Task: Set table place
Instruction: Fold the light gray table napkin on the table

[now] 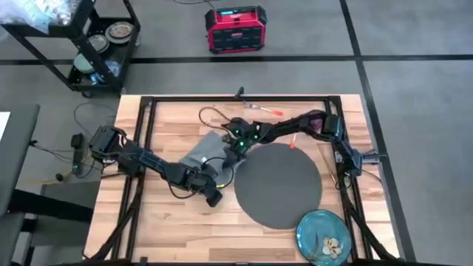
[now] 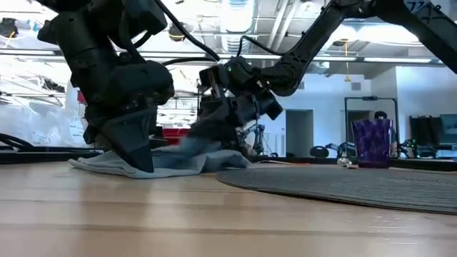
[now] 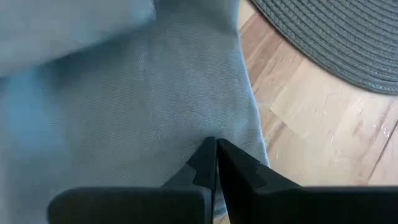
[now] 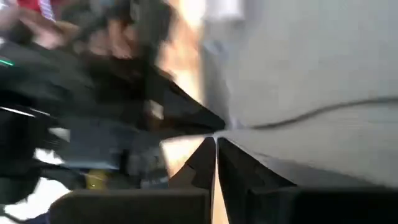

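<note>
While both pincers are gripping the grey napkin beside the mat, left pincer clenched, right pincer apparently too, you're wanting even tension, pulling it flat.

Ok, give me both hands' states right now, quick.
Left hand: shut on the grey napkin, pinning its edge at the table.
Right hand: shut on the napkin's far edge, beside the round mat.
</note>
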